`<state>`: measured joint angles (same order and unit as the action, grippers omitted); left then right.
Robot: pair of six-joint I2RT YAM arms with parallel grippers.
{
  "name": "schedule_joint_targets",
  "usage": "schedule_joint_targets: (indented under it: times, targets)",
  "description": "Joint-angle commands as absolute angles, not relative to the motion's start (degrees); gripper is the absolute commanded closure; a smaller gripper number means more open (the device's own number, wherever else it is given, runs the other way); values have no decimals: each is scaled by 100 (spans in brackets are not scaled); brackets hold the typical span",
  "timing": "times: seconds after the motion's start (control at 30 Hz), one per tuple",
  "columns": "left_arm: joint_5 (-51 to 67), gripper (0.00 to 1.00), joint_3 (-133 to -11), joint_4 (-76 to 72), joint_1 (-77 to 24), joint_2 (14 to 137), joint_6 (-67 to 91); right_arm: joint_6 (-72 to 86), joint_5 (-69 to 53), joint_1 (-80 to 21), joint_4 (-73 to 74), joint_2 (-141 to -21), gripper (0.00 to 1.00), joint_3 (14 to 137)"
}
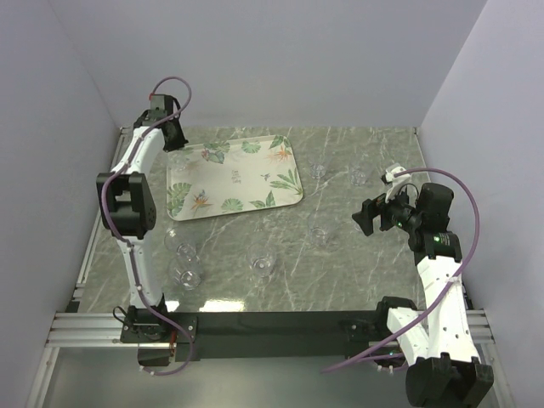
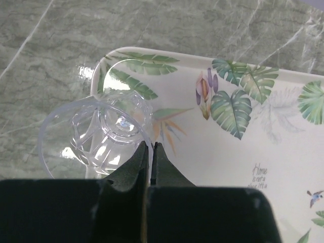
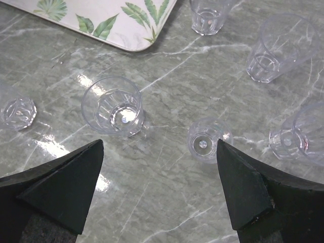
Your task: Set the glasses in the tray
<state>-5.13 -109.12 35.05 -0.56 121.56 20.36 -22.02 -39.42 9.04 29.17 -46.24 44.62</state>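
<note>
My left gripper (image 2: 151, 147): fingers pinching wall of one glass (image 2: 101, 136), one pad inside rim, one outside. Held glass tilted over corner of tray (image 2: 223, 167); touching tray or not, can't tell. I judge it light, stiff, slick, likely brittle: hold by wall just below rim, squeeze gently. No other glass seen inside tray. On table (image 3: 162, 202) beside tray, loose glasses (image 3: 114, 109) stand scattered, two of them close together. My right gripper (image 3: 159, 146): fingers spread wide above them, holding nothing.
</note>
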Motion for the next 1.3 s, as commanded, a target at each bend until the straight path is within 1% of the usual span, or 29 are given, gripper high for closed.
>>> schedule_joint_targets:
  times: [0.0,0.23,0.3,0.33,0.37,0.43,0.47,0.57,0.63,0.67,0.7,0.77,0.83,0.87,1.0,1.03,1.1,1.13,1.27]
  targets:
    - [-607,100,-11478,3682,-132,12357,1881,-2259,-3946,949,2707,-4597,2,4456]
    - [-668,99,-11961,3885,-272,12788,1749,-2259,-3955,949,2707,-4605,2,4456]
    - [-677,93,-12058,3937,-281,12893,1767,-2259,-3946,958,2698,-4605,2,4456]
    - [-685,90,-12085,3946,-281,12928,1784,-2259,-3946,958,2698,-4614,2,4447]
    - [-694,82,-12120,3955,-281,12964,1793,-2259,-3929,949,2690,-4606,2,4447]
    - [-677,69,-12129,3964,-290,12955,1828,-2250,-3920,958,2689,-4597,2,4439]
    - [-668,58,-12120,3955,-290,12894,1837,-2259,-3937,958,2689,-4597,2,4438]
    - [-616,43,-12041,3894,-299,12640,1872,-2285,-4078,967,2716,-4553,2,4438]
    - [-563,37,-11884,3824,-299,12446,1890,-2311,-4192,976,2725,-4492,2,4421]
    - [-545,33,-11787,3788,-299,12193,1907,-2338,-4218,984,2725,-4474,2,4421]
    - [-458,31,-11673,3736,-299,12034,1916,-2355,-4254,993,2733,-4448,2,4412]
    - [-361,25,-11131,3439,-299,11439,1951,-2382,-4271,993,2725,-4395,2,4386]
    - [-220,22,-10498,3253,-299,10997,1986,-2399,-4315,993,2725,-4342,1,4359]
    - [-176,20,-10268,3043,-299,10543,1995,-2426,-4333,1002,2725,-4324,2,4342]
    - [-53,16,-9152,2655,-290,9380,2039,-2531,-4491,1011,2768,-4307,1,4315]
    - [-44,16,-8671,2576,-290,8899,2048,-2549,-4526,1011,2795,-4307,1,4315]
    - [-44,14,-8176,2366,-273,8414,2074,-2610,-4649,1011,2821,-4307,1,4307]
    - [113,13,-7713,2312,-255,7967,2074,-2628,-4658,1011,2847,-4307,1,4307]
    - [421,13,-6655,2224,-123,6945,2214,-2663,-4737,1020,2865,-4324,1,4298]
